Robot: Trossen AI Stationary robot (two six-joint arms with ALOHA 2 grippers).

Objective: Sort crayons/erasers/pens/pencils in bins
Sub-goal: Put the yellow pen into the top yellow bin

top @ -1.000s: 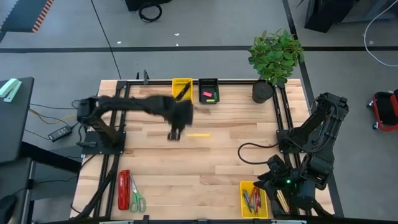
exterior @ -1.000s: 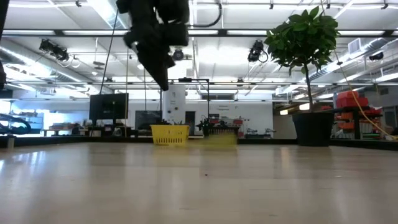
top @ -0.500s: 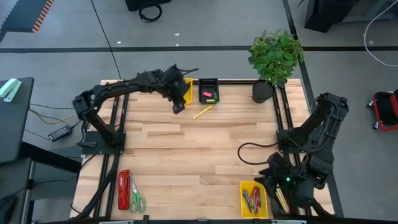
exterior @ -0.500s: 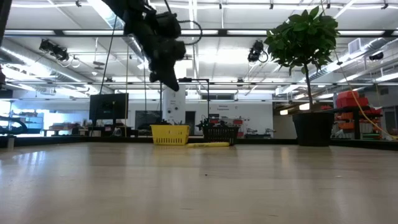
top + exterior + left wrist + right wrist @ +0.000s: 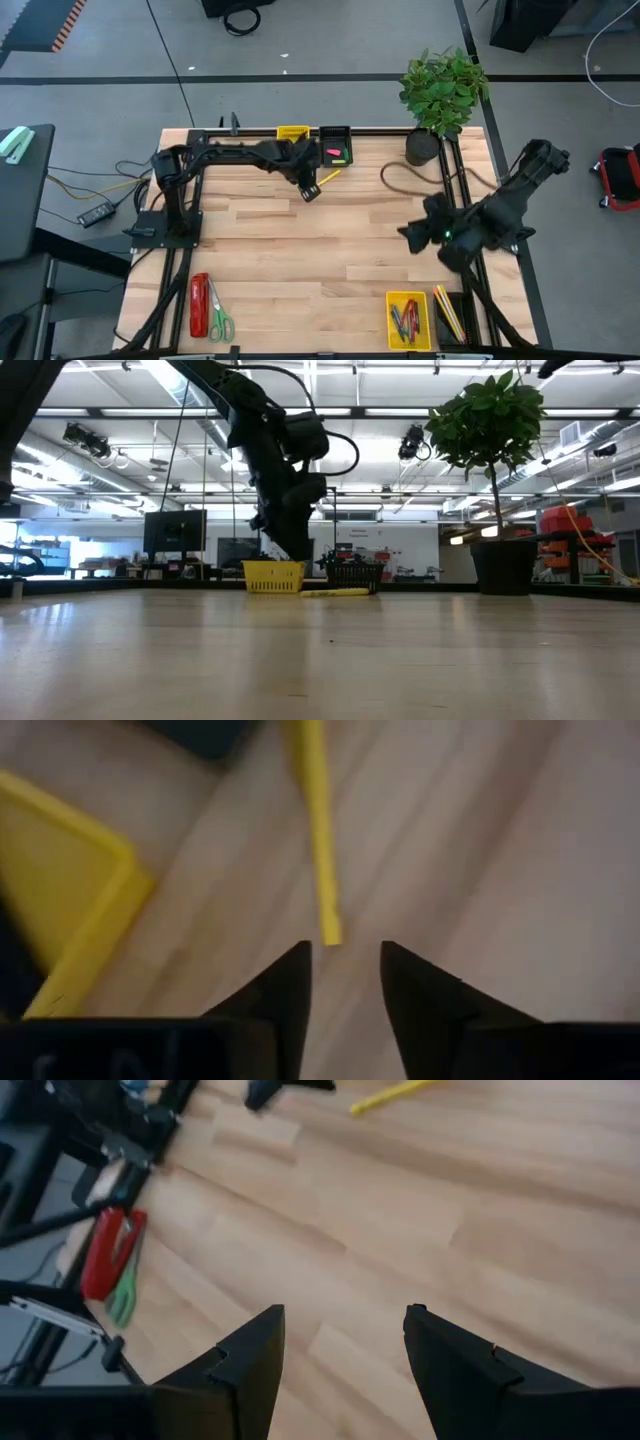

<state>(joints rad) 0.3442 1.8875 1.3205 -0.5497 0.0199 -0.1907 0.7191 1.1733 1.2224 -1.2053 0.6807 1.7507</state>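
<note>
A yellow pencil point(image 5: 327, 177) lies slanted on the wood, flat on its side, just near of the far black bin point(image 5: 336, 146), which holds a pink and a green eraser. My left gripper point(image 5: 343, 955) is open and points down, with the pencil's near end point(image 5: 329, 928) just beyond the gap between its fingertips, touching neither. The far yellow bin point(image 5: 293, 134) is beside it. My right gripper point(image 5: 407, 235) hangs open above the table's right half, with nothing between its fingers. The near yellow bin point(image 5: 407, 318) holds crayons; a black bin point(image 5: 449, 314) next to it holds pencils.
A potted plant point(image 5: 440, 95) stands at the far right corner. A red stapler point(image 5: 199, 305) and green-handled scissors point(image 5: 221, 322) lie at the near left. A dark cable point(image 5: 400, 178) loops over the right side. Bare wood fills the table's middle.
My left gripper swung to the far yellow bin, then came down and toward the right, onto the pencil's near end. The pencil has gone from level, farther out on the wood, to slanted by the far black bin. My right gripper rose and moved from the near right bins toward the middle.
</note>
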